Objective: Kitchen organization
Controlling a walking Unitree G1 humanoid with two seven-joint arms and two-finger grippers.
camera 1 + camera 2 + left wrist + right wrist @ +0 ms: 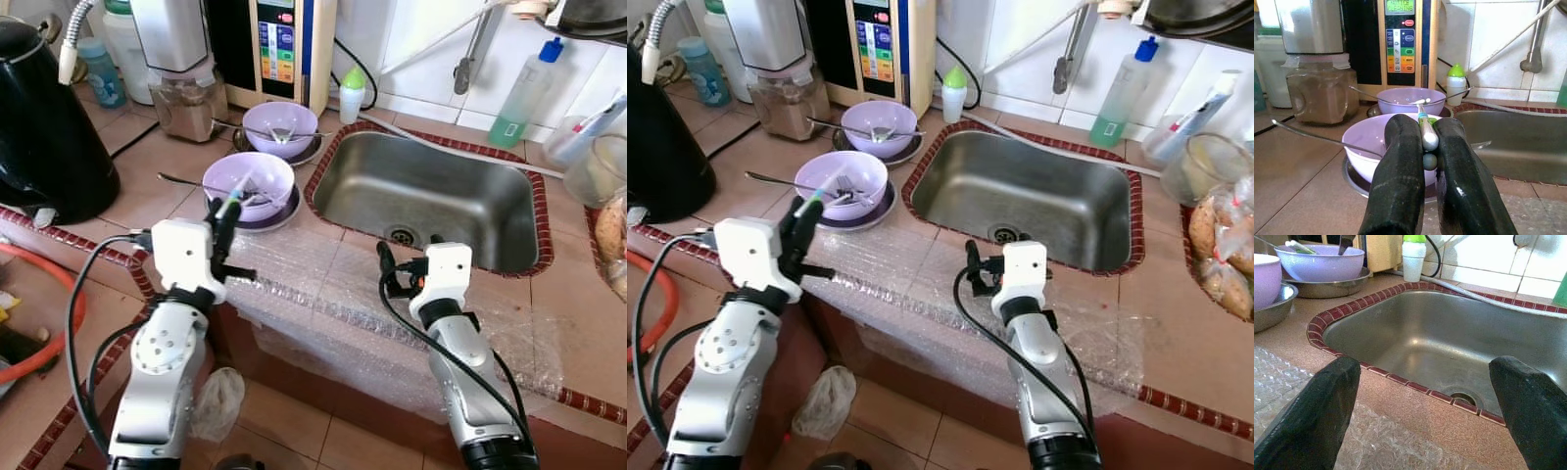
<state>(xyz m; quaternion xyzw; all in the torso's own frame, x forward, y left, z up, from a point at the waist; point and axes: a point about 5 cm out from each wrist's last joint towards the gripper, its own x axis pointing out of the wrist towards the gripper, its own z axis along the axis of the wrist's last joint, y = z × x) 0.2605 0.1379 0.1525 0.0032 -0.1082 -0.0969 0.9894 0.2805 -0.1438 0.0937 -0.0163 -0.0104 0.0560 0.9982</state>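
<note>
Nearest the robot, a sheet of bubble wrap [392, 304] is lying over the counter edge, and both arms are reaching across it; the left gripper [224, 227] is pinching a slim utensil [1427, 133] with a pale handle and a green band, its two fingers [1400, 171] pressed tight on the shaft so the tip is pointing up and forward; what kind of utensil it is cannot be told; the right gripper [975, 266] is hovering just short of the sink [431, 201], its jaws spread wide and holding nothing.

Just past the left gripper, the near purple bowl [248, 184] is sitting on a metal plate [284, 209] with a long-handled spoon [196, 183] leaning out of it; beyond it, the far purple bowl [280, 127] is sitting on a plate of its own, also with cutlery inside; the sink is lying empty to their right, and a brown jar [186, 106] and a panelled appliance [282, 49] are standing against the back wall.

The step in hand appears to be gathering loose cutlery: the pinched utensil is being carried at the near bowl's rim; the next move probably calls for bringing it over a bowl or the sink and easing the fingers apart without knocking the spoon.
</note>
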